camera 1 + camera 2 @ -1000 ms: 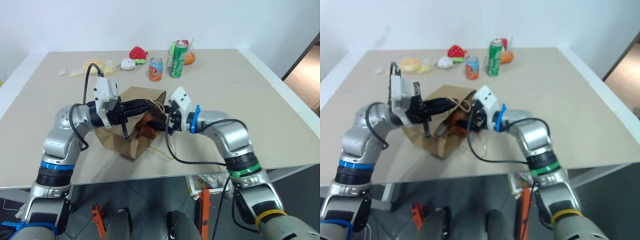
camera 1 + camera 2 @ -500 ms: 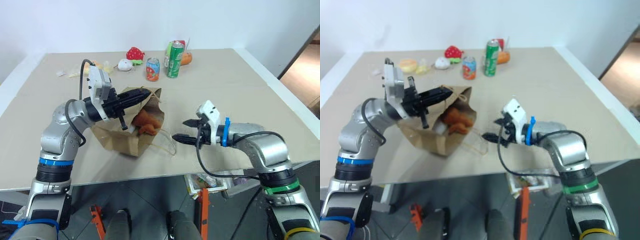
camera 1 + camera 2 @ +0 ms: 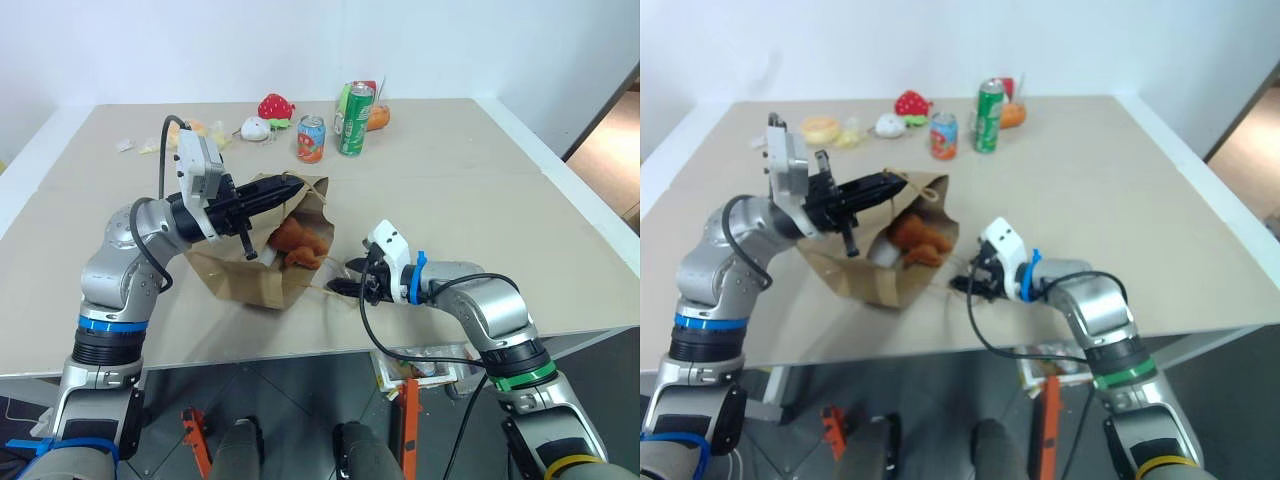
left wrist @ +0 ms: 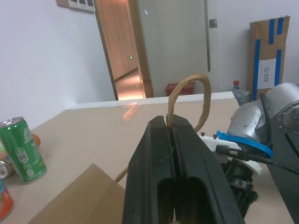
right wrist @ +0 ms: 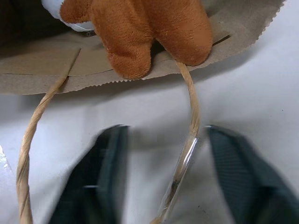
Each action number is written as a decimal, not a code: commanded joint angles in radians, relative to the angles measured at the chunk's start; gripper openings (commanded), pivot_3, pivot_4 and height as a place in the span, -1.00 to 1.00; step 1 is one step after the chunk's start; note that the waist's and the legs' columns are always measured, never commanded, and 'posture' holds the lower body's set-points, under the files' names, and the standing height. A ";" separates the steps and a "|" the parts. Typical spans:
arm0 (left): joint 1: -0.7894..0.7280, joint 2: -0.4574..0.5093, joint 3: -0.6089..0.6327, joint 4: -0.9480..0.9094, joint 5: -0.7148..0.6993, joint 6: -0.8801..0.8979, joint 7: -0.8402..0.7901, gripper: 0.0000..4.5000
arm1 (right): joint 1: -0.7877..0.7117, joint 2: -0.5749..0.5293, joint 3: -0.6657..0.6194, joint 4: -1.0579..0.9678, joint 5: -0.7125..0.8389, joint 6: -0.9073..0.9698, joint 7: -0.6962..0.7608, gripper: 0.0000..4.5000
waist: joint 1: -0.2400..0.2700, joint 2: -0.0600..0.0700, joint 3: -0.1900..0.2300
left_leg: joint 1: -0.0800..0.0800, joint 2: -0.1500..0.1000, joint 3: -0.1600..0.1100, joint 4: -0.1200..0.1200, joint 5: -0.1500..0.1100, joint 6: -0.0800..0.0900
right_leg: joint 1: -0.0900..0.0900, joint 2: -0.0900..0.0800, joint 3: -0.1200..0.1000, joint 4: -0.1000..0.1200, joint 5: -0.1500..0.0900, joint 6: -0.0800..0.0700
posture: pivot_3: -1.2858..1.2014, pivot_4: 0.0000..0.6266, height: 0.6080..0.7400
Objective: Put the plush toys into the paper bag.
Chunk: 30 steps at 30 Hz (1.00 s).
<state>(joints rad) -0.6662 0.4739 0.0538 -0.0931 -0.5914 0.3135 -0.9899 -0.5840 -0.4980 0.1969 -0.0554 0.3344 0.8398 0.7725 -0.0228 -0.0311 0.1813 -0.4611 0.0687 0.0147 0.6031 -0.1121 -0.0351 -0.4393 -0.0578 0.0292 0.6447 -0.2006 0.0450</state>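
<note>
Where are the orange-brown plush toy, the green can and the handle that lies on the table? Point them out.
orange-brown plush toy [image 3: 300,238], left eye view, on its body in the bag's mouth.
green can [image 3: 355,120], left eye view, mid-side.
lower handle [image 5: 190,107], right wrist view, on the cord below the bag's edge.

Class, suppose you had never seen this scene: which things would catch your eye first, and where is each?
The brown paper bag lies mid-table, its upper handle pinched by the left gripper. An orange-brown plush toy bulges from the bag's mouth, with the right gripper low beside the lower handle. Drink cans and a red strawberry plush line the far edge.
</note>
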 commanded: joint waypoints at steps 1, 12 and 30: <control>-0.008 0.006 0.012 -0.037 -0.008 -0.001 0.005 -1.00 | -0.013 -0.017 -0.031 -0.045 0.022 -0.021 0.031 -0.50 | 0.000 0.000 0.000 | 0.000 0.000 0.000 0.000 0.000 0.000 | 0.000 0.000 0.000 0.000 0.000 0.000 | 0.03 -0.52 1.00; -0.019 -0.008 0.017 -0.032 -0.021 0.012 0.021 -1.00 | -0.050 0.009 -0.153 -0.072 0.138 0.031 0.026 -0.98 | 0.000 0.000 0.000 | 0.000 0.000 0.000 0.000 0.000 0.000 | 0.000 0.000 0.000 0.000 0.000 0.000 | 0.03 -0.52 1.00; -0.235 -0.038 0.153 0.171 -0.294 0.482 0.294 -1.00 | -0.151 0.033 -0.407 -0.178 0.512 0.161 -0.070 -0.98 | 0.000 -0.001 0.000 | 0.000 0.000 -0.001 0.000 0.000 0.000 | 0.001 0.000 0.000 0.000 0.000 0.001 | 0.03 -0.52 1.00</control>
<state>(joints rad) -0.8826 0.4131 0.2126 0.0782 -0.9010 0.7779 -0.6914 -0.7097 -0.4660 -0.1960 -0.2131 0.8282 1.0086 0.7232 -0.0233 -0.0316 0.1817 -0.4609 0.0686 0.0134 0.6029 -0.1120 -0.0349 -0.4386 -0.0575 0.0290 0.6448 -0.2008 0.0457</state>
